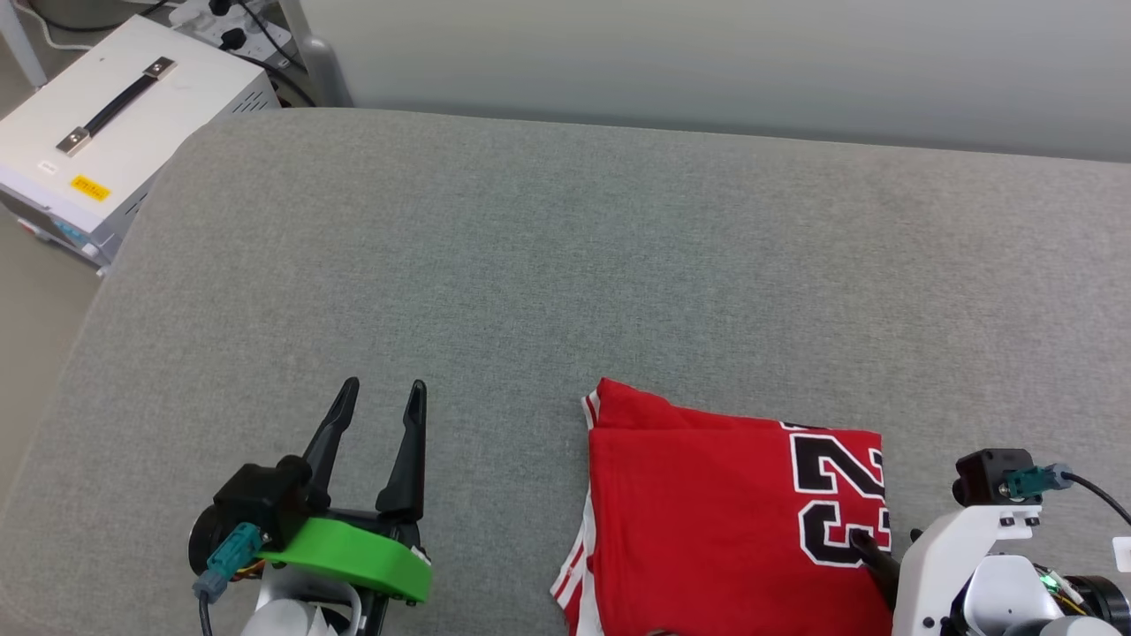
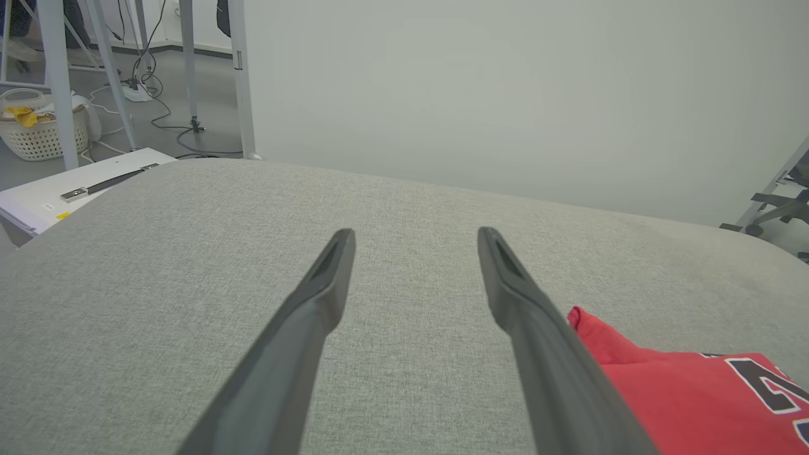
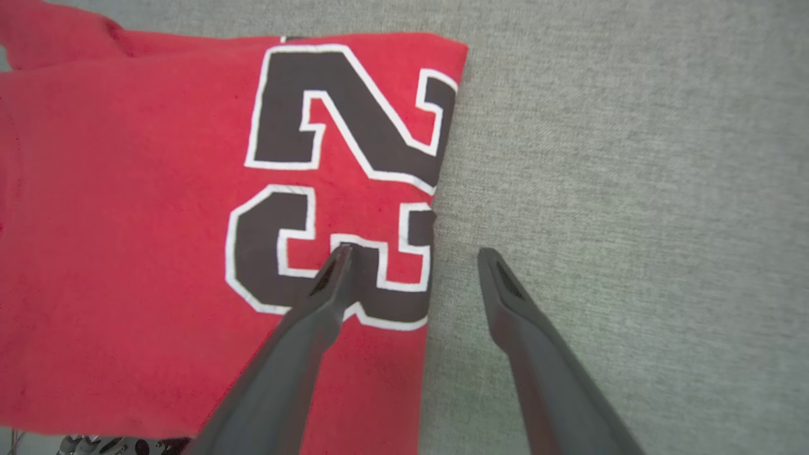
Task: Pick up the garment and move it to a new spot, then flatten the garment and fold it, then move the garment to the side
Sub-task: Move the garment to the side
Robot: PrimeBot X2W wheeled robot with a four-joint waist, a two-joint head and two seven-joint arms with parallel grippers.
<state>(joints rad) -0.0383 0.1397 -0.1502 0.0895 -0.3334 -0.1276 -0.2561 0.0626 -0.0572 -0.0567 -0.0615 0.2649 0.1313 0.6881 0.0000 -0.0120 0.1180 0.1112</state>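
1. Firstly, at the left, the left tool [image 1: 384, 386] hangs released over the bare grey padded surface [image 1: 565, 265], well apart from the garment.
2. One garment [image 1: 707, 512] lies folded at the near right, its long axis running near to far.
3. The right tool [image 3: 415, 251], also released, straddles the garment's right edge, one finger over the number. Of the two tools, this one is nearer for the sideways move.

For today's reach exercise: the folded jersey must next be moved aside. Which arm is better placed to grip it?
Probably the right: the right gripper, open, straddles the garment edge; the left gripper hovers over bare cushion beside it.
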